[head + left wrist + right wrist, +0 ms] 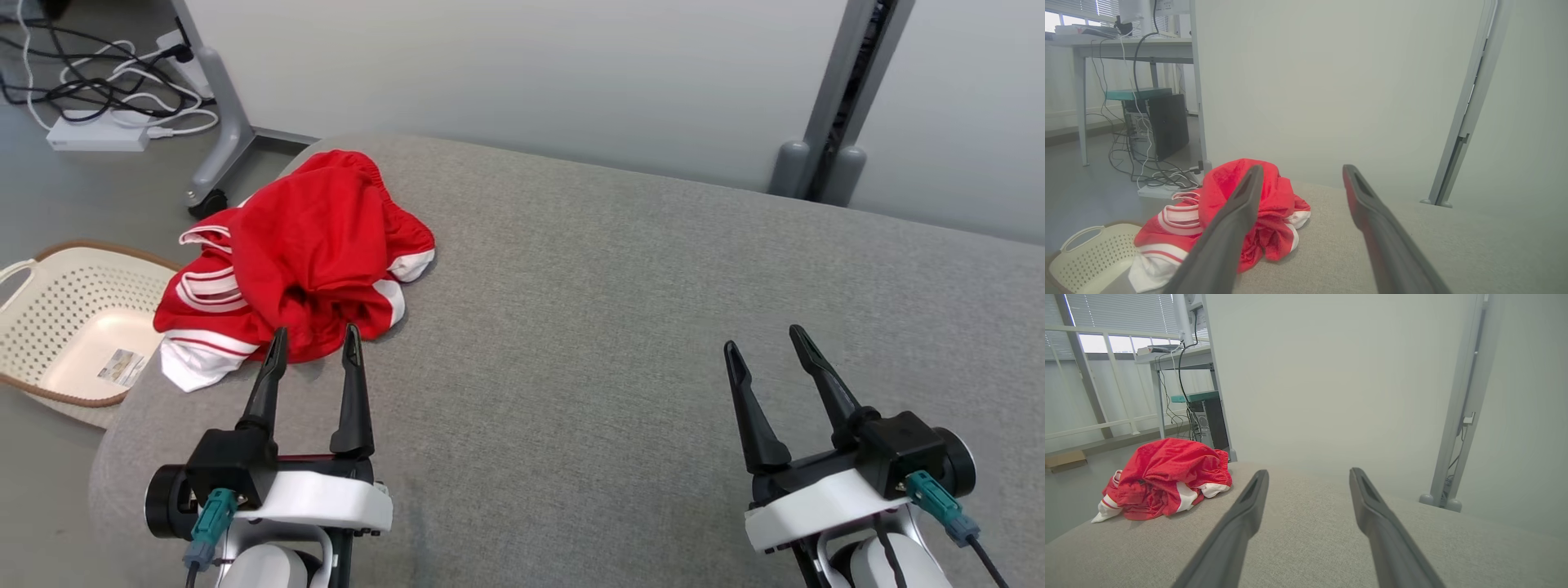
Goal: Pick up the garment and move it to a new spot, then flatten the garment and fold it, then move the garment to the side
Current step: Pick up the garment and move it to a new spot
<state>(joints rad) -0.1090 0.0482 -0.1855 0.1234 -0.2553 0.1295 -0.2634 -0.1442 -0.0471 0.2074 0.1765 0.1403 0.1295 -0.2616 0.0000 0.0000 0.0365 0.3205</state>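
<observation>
Nothing done yet: red garment (298, 261) lies crumpled, ungrasped, at table (653, 327) corner; left gripper (314, 343) and right gripper (763, 339) jaws apart, all 3 steps left.

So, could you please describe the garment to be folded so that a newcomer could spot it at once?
Start at the broad grey fabric-covered table before the robot and look to its left edge. There, just beyond the open left gripper, lies a crumpled red cloth garment with white stripes. It is the one red thing, unlike the cream perforated plastic basket on the floor beside it.
</observation>
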